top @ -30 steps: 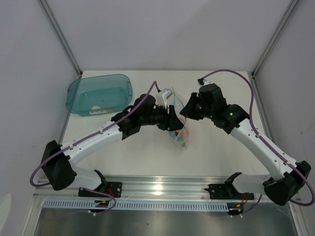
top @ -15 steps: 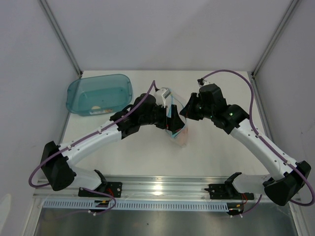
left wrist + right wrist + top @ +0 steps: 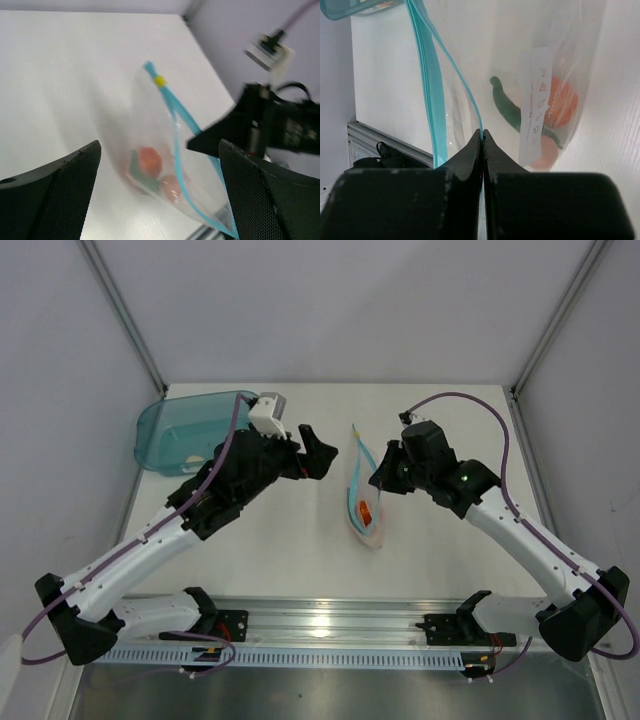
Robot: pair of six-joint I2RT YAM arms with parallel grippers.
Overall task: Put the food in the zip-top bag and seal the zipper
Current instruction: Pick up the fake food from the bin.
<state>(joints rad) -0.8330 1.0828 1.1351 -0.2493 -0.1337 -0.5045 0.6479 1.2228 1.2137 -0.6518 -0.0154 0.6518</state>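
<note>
The clear zip-top bag (image 3: 362, 502) lies mid-table, its mouth half open, with the light-blue zipper (image 3: 184, 116) along the edge. Inside is the food: an orange fruit (image 3: 561, 102), a slim green vegetable (image 3: 506, 107) and a pale lump (image 3: 545, 151). My right gripper (image 3: 482, 133) is shut on one lip of the zipper at the bag's right side (image 3: 380, 480). My left gripper (image 3: 320, 452) stands open to the left of the bag, apart from it, with nothing between its fingers (image 3: 60, 192). In the left wrist view the bag (image 3: 155, 150) sits ahead of the open jaws.
A teal translucent tub (image 3: 200, 430) stands at the back left, behind the left arm. The metal rail (image 3: 330, 625) runs along the near table edge. Frame posts rise at the back corners.
My left gripper opened, let go of food in the bag and drew back to the left. The bag slumped towards the table, held only by the right gripper, which stayed shut.
</note>
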